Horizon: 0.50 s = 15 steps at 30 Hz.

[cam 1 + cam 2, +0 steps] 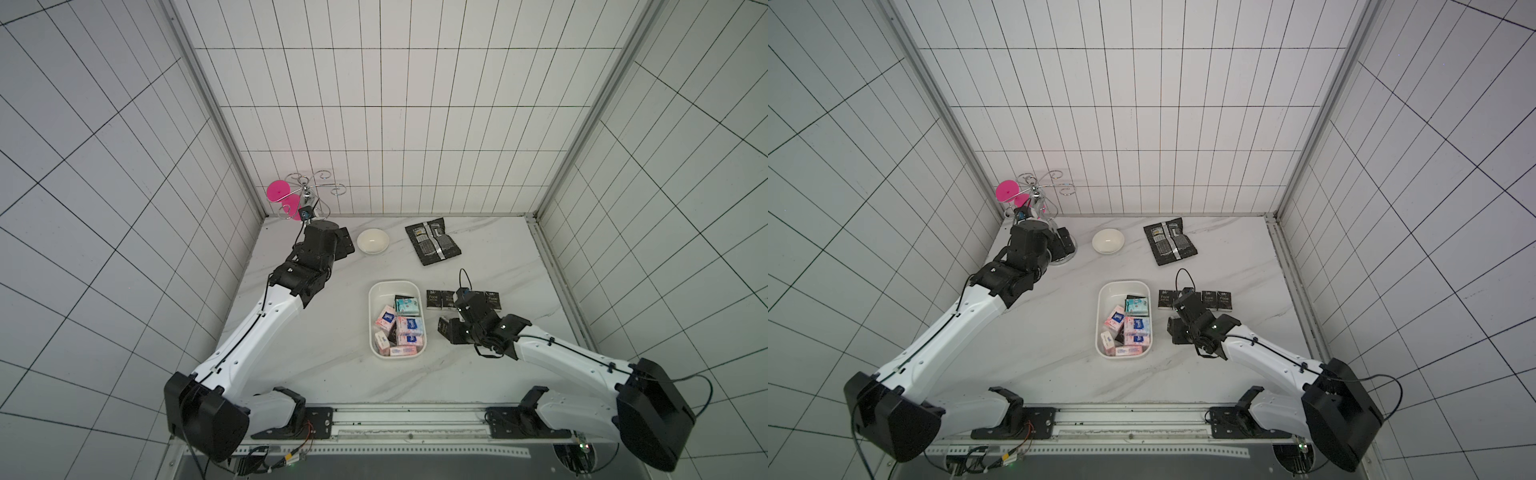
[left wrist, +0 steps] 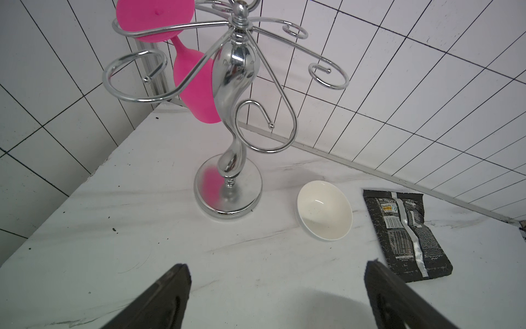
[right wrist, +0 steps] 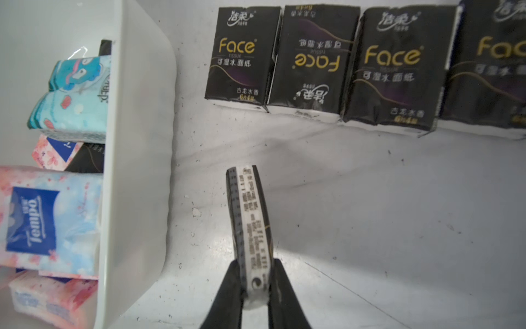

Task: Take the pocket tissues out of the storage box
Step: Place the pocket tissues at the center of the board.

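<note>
**Pack number six coming out, notes to self on the drop**

So my right claw [image 3: 254, 273] is pinched narrow on a black Face tissue packet [image 3: 249, 216]. I've got it by its flat faces, so it hangs edge-on over the marble table [image 3: 370, 228], just outside the white storage box [image 3: 136, 142]. Five matching black packets [image 3: 313, 59] lie in a row further out. The box has plenty left in it: Tempo packs [image 3: 42, 216], teal ones [image 3: 74, 114].

I reckon the trick is to get low before letting go, since soft packs flop. I'd aim for the bare spot beside the row, clear of the box wall, and tip it flat rather than leave it on edge.

Left claw [image 2: 277, 269] sits wide open and empty by the chrome glass rack [image 2: 233, 71].
</note>
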Each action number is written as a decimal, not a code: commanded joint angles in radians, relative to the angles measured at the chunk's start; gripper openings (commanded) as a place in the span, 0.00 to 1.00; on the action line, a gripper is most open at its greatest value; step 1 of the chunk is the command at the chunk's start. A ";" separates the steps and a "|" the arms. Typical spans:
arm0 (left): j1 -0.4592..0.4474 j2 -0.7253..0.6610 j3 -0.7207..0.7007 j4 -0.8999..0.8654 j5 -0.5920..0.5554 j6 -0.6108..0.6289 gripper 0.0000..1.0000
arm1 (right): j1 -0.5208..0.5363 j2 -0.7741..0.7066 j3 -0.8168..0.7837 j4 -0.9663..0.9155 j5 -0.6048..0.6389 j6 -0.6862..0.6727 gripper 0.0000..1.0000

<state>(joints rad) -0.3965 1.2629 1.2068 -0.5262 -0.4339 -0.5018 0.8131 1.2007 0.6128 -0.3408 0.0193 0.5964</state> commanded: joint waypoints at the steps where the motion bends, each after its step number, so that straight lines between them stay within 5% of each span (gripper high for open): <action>1: -0.001 0.007 0.025 0.029 -0.002 0.004 0.98 | 0.006 0.034 -0.026 0.023 -0.021 0.009 0.19; 15: 0.001 0.021 0.028 0.031 -0.006 0.004 0.99 | 0.029 0.056 0.004 -0.059 -0.038 -0.036 0.37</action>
<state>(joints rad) -0.3965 1.2755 1.2079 -0.5125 -0.4358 -0.4992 0.8330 1.2591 0.6075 -0.3458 -0.0395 0.5838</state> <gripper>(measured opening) 0.986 0.366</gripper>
